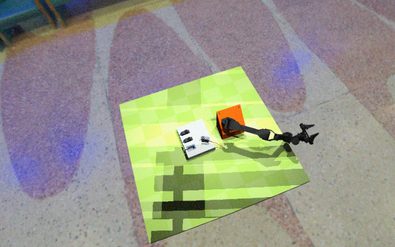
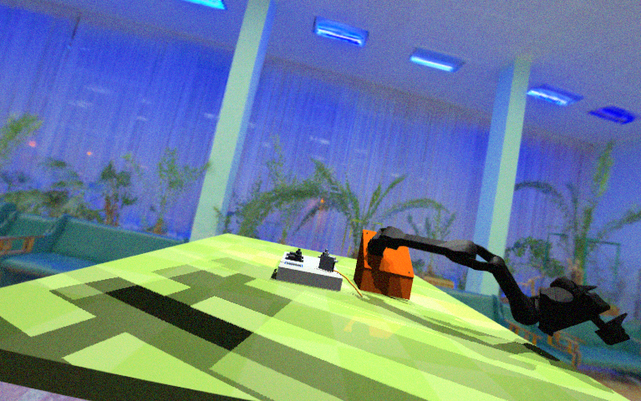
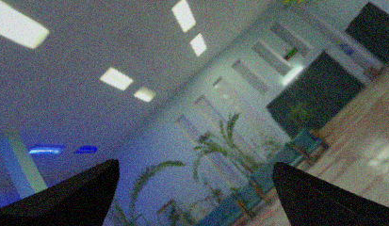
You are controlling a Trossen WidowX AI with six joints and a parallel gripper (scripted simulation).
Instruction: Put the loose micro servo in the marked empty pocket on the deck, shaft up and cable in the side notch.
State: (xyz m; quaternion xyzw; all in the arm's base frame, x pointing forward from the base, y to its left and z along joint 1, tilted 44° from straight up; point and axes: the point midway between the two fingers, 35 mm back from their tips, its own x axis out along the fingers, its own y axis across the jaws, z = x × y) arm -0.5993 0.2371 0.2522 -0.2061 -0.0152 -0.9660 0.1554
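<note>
The loose micro servo (image 1: 204,139) (image 2: 327,261) is a dark block on the white deck (image 1: 201,150) (image 2: 308,279), on the side nearer the arm's base. It appears upright, shaft up. Its orange cable (image 1: 216,143) (image 2: 348,281) runs over the deck's edge down to the table. The marked pocket (image 1: 190,147) is a grey recess outlined in blue, empty, near the deck's front left corner in the top view. My gripper (image 1: 316,129) (image 2: 610,301) (image 3: 197,169) is open and empty, far right of the deck, beyond the table's edge. The servo and deck are outside the wrist view.
Two dark servos (image 1: 184,132) (image 1: 187,139) sit in the deck in line with the pocket. An orange block (image 1: 238,113) (image 2: 398,284) under the arm's base stands just right of the deck. The patterned green table (image 1: 239,195) (image 2: 283,347) carries both.
</note>
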